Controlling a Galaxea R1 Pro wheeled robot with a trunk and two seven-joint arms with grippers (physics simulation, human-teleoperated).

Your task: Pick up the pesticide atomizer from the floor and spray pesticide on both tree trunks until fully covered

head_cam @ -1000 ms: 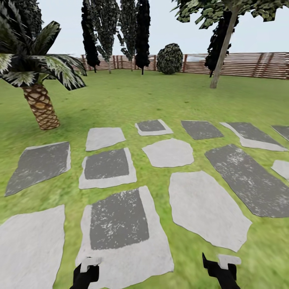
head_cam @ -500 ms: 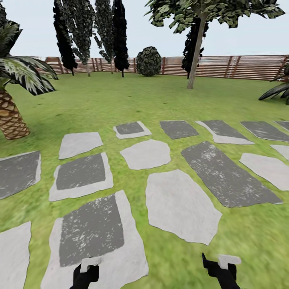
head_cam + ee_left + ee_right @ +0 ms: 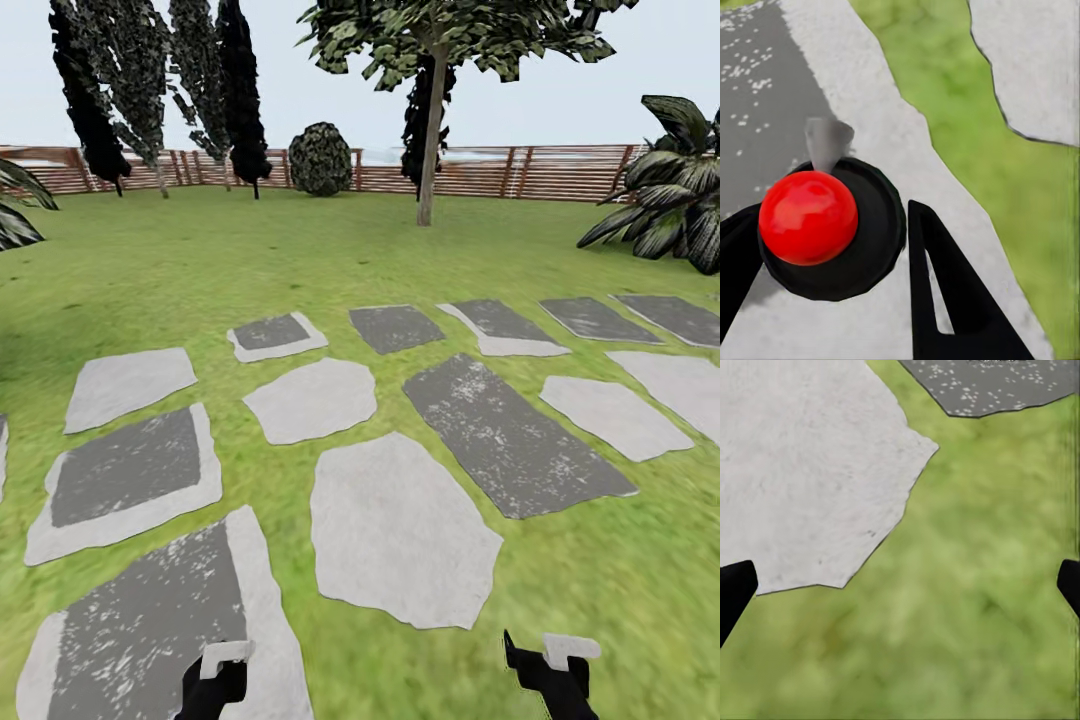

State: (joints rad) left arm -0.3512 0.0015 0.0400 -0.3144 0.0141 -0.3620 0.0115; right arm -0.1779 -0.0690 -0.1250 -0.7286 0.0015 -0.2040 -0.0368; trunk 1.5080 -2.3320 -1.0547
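Your left hand [image 3: 832, 277] is clenched on the pesticide atomizer [image 3: 832, 229]. In the left wrist view you look straight down the bottle's long axis: the red cap [image 3: 808, 217] faces the camera, ringed by the black body, with one black finger [image 3: 956, 300] against each side. The bottle's long axis therefore runs in line with the fingers, cap toward the wrist; its label cannot be seen. Below the bottle lies a pale paving stone [image 3: 881, 127] with a dark grey inset [image 3: 765, 97], and green grass [image 3: 967, 112] beyond its edge.

Your right hand [image 3: 900, 585] is released and holds nothing: its two black fingertips [image 3: 733, 589] sit at opposite edges of the right wrist view, well apart, above grass and the corner of a pale stone [image 3: 802, 472].

In the head view, both hands sit at the lower edge, the left hand [image 3: 215, 680] over a dark-centred stone [image 3: 150, 630] and the right hand [image 3: 550, 675] over lawn [image 3: 620, 580]. Stepping stones spread ahead across the grass. One tree [image 3: 440, 40] with a thin pale trunk [image 3: 431, 150] stands far off before the slatted wooden fence [image 3: 560, 172]. A round dark bush [image 3: 321, 158] stands to its left, and tall dark narrow trees [image 3: 150, 80] further left. A broad-leaved plant [image 3: 670, 190] stands at right.
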